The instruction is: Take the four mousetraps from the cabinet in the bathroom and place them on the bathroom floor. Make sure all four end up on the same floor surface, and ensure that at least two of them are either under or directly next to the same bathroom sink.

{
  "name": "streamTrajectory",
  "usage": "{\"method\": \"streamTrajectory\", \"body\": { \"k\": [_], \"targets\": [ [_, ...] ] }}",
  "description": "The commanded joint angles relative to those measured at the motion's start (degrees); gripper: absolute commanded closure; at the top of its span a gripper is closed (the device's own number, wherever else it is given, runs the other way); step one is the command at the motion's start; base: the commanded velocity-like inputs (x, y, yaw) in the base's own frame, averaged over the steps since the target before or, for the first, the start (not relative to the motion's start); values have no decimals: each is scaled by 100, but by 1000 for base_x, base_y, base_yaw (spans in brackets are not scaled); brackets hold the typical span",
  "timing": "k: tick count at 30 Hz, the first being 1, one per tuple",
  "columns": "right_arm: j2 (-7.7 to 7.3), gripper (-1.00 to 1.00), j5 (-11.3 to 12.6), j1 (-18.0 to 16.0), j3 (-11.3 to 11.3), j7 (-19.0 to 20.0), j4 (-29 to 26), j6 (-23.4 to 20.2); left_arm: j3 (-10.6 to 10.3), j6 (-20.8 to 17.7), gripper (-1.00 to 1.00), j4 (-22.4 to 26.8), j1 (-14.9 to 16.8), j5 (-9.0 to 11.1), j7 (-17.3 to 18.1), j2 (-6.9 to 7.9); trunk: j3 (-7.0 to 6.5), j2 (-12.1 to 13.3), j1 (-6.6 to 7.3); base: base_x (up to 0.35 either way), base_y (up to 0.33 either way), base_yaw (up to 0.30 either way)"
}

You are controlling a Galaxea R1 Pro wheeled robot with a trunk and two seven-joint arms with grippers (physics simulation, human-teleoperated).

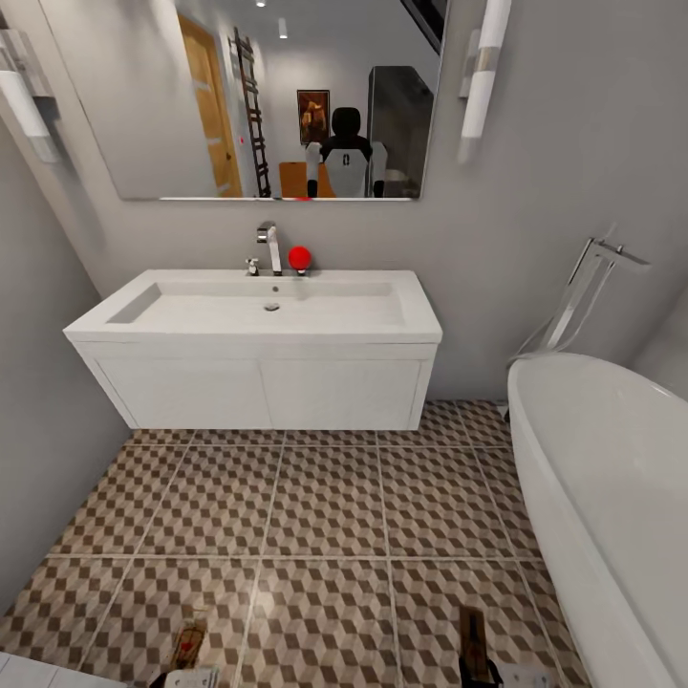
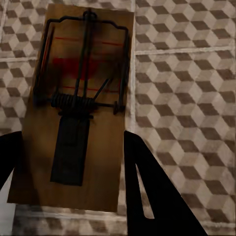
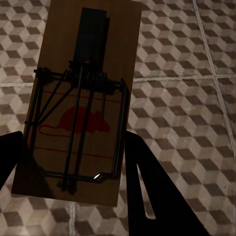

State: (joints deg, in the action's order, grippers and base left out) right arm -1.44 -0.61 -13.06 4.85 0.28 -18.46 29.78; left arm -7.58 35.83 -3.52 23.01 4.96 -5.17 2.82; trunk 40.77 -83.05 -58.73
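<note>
Bathroom: sink [image 1: 258, 311], bathtub [image 1: 612, 459], mirror [image 1: 277, 96]

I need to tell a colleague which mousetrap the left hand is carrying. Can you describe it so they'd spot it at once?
Start at the white sink under the mirror, then drop to the cube-patterned floor tiles at the head view's lower left. There the left hand grips a mousetrap by its end. Unlike the right hand's mousetrap, its red print is visible there.
</note>
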Motion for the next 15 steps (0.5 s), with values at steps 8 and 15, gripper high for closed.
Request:
{"method": "streamTrajectory", "body": {
  "k": [8,15],
  "targets": [
    [16,100,-743,-27,30,-425,-1133,-1486,-33,-3446,100,2488,10,24,-26,23,4,-2,0,0,0,0],
    [113,100,-834,-311,25,-504,-2613,-2929,-25,-5535,100,3835,288,6,-35,-30,4,-2,0,0,0,0]
  ]
}}
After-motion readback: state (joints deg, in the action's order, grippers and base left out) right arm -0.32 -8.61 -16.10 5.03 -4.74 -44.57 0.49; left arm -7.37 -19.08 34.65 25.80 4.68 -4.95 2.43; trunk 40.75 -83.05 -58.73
